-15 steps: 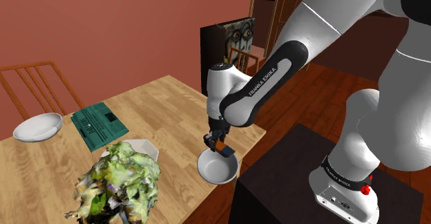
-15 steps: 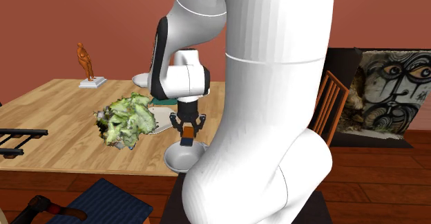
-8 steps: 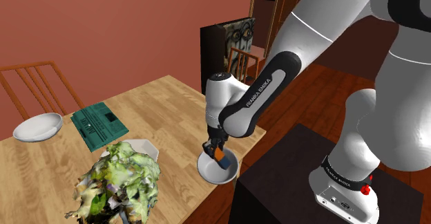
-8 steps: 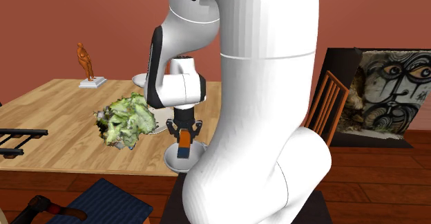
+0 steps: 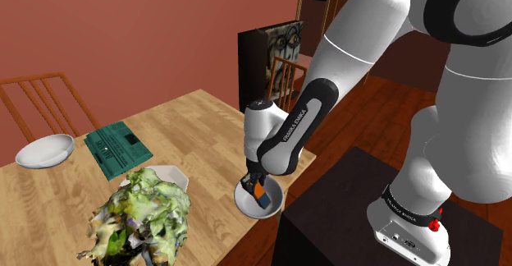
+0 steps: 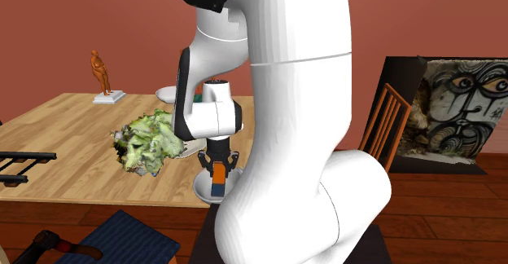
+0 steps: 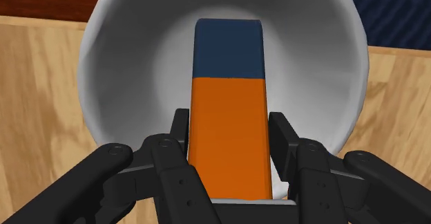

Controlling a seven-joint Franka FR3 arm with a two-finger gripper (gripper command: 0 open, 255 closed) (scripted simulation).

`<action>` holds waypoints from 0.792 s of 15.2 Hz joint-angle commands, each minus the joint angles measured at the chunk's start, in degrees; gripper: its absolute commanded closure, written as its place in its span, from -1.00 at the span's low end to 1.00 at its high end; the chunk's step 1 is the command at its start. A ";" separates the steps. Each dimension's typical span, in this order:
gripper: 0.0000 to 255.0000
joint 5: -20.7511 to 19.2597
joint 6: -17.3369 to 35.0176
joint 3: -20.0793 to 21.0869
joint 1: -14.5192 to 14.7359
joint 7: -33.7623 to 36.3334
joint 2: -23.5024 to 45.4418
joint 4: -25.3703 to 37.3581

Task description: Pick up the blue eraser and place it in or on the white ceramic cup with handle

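Observation:
The eraser (image 7: 229, 119) is an orange block with a dark blue end, and my gripper (image 7: 229, 153) is shut on its orange part. Its blue end points down into the white cup (image 7: 124, 70), a wide bowl-like vessel whose handle I cannot see. In the shoulder view the gripper (image 5: 258, 192) holds the eraser (image 5: 262, 195) down inside the cup (image 5: 246, 206), which stands at the table edge nearest the stand. The second exterior view shows the eraser (image 6: 216, 182) upright in the cup (image 6: 201, 190) under the gripper (image 6: 216, 173).
A leafy green heap (image 5: 139, 215) lies to the shoulder view's left of the cup, with a small white dish (image 5: 170, 173) behind it. Farther back are a green book (image 5: 119, 147) and a white bowl (image 5: 45, 151). The dark stand (image 5: 353, 215) is close by. A figurine (image 6: 101, 73) stands at the far corner.
The gripper has come down with the eraser, from just above the cup's rim to inside the cup. The arm's elbow has swung lower with it.

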 commanded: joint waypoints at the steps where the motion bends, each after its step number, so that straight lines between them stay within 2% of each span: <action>1: 1.00 0.41 1.12 0.30 -0.05 -0.20 1.09 0.02; 8: 1.00 0.41 1.11 0.31 -0.06 -0.21 1.10 0.03; 9: -1.00 0.41 1.12 0.31 -0.06 -0.21 1.10 0.03; 12: -1.00 0.41 1.12 0.31 -0.06 -0.21 1.10 0.03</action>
